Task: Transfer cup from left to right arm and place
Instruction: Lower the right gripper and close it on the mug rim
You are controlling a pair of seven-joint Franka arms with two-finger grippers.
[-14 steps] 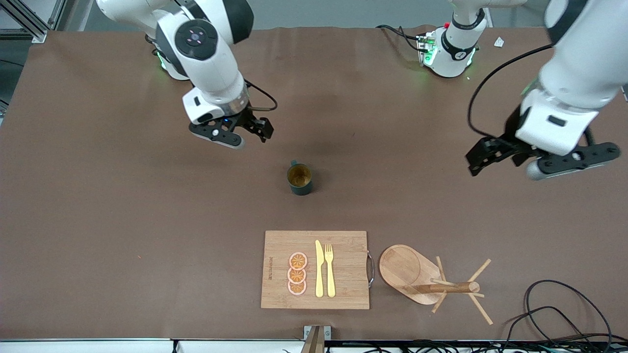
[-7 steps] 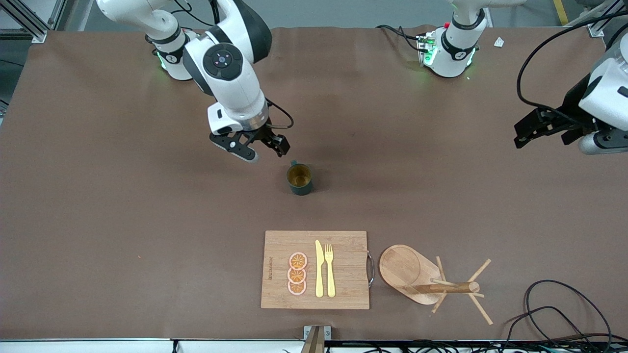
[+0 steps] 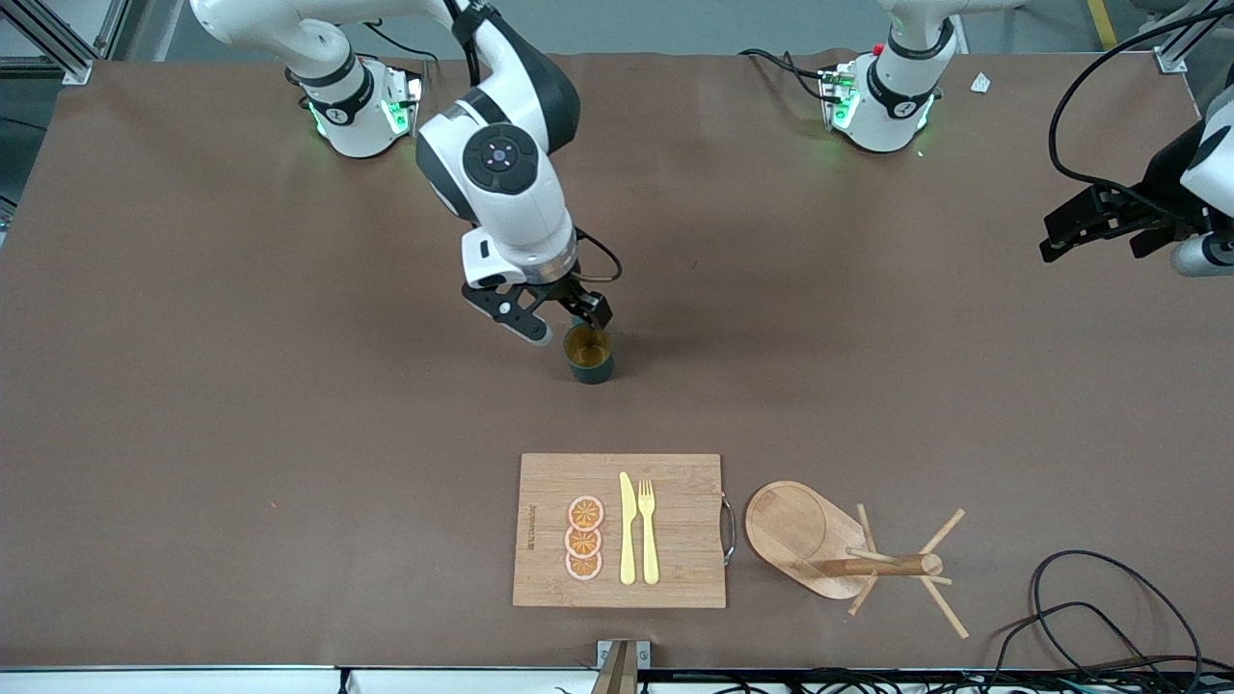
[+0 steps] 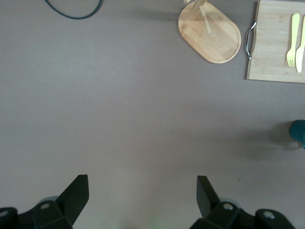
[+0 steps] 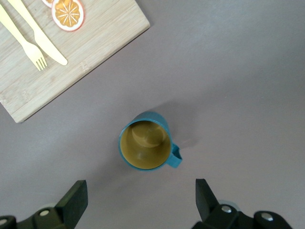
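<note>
The dark teal cup (image 3: 588, 354) stands upright on the brown table mat, amber inside showing, its handle turned toward the robots' bases. My right gripper (image 3: 567, 323) hangs open well above the cup, touching nothing. In the right wrist view the cup (image 5: 145, 147) sits a little ahead of the open right gripper (image 5: 140, 195), outside the gap. My left gripper (image 3: 1118, 231) is open and empty, raised over the left arm's end of the table. The left wrist view shows the open left gripper (image 4: 142, 191) above bare mat and a sliver of the cup (image 4: 299, 133).
A bamboo cutting board (image 3: 675, 569) nearer the front camera carries a yellow knife (image 3: 627, 530), a fork (image 3: 648, 530) and three orange slices (image 3: 584, 538). Beside it lies a toppled wooden mug tree (image 3: 839, 549). Black cables (image 3: 1109, 617) coil at the near corner.
The right arm has swung down and across the table until its gripper is well above the cup. The left arm has drawn back toward its own end. The cup stayed put.
</note>
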